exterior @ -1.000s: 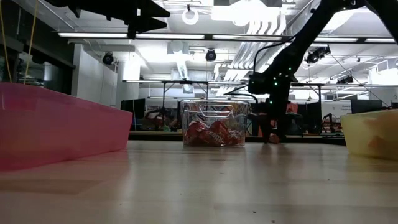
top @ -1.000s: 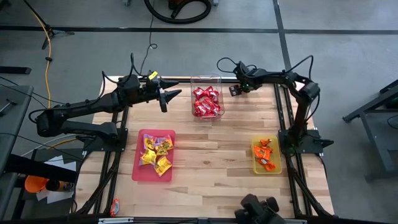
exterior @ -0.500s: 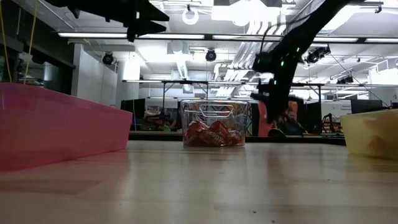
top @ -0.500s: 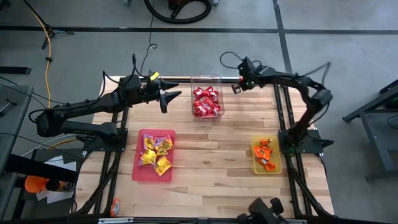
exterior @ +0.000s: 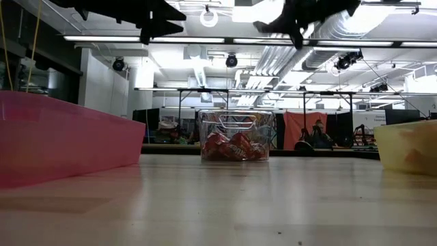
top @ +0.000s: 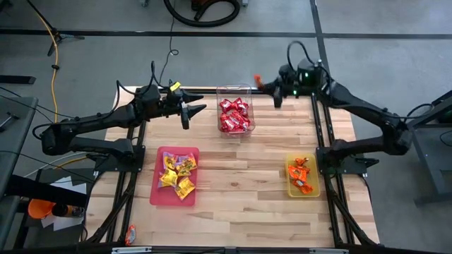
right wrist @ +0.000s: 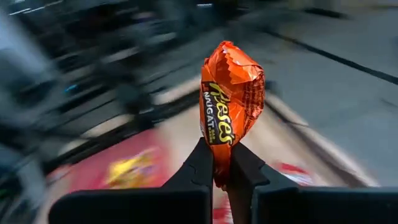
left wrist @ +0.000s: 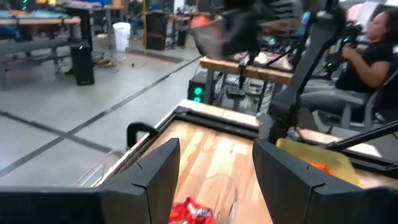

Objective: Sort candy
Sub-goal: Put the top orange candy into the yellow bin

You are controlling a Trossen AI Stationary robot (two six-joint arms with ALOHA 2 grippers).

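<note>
Standing long axis upright between the closed jaws of the right gripper [right wrist: 216,169], the orange candy packet [right wrist: 231,109] hangs above the table's far edge, well away from the yellow tray [top: 315,185] of orange candy, while the left gripper [top: 191,111] hovers open beside the clear tub [top: 234,90].

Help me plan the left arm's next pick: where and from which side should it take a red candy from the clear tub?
Come straight down through the clear tub's open top; its upright walls block the sides. Pinch a crimped end of a topmost red candy, probably near the pile's middle.
</note>
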